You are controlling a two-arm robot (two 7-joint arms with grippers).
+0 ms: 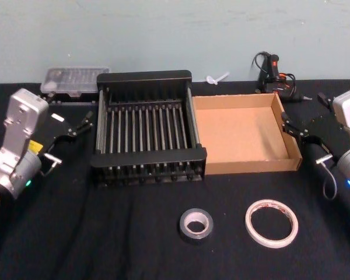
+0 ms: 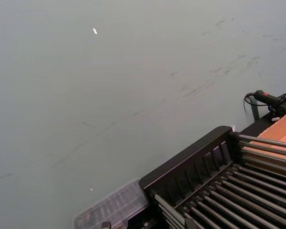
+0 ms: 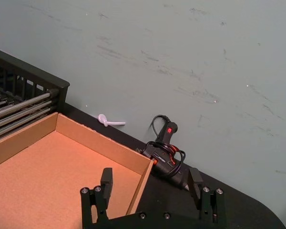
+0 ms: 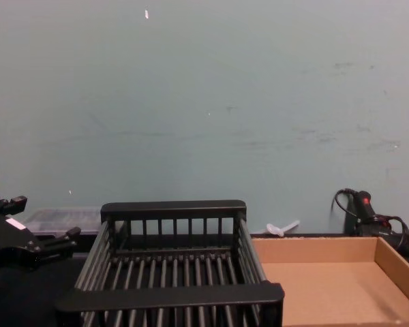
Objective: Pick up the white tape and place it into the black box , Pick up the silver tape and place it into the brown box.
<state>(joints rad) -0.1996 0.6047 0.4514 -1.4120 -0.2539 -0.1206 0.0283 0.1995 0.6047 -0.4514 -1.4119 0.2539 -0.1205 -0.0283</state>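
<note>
white tape (image 1: pixel 272 223) | flat, untouched, nearer than right gripper (image 1: pixel 291 126) | jaws apart; left gripper (image 1: pixel 76 125) likewise apart, unloaded | silver tape (image 1: pixel 196 224) beside it, pick pending

1. The black box (image 1: pixel 149 125) looks like matt black plastic, with smooth slatted bars.
2. The brown box (image 1: pixel 242 133) is plain matt cardboard.
3. The silver tape (image 1: pixel 196 225) has a dull grey sheen.
4. The white tape (image 1: pixel 272 223) is opaque and matt.
5. The table (image 1: pixel 105 233) cover is matt black cloth.
6. The case (image 1: pixel 73 79) at the table's far left edge is clear plastic.
</note>
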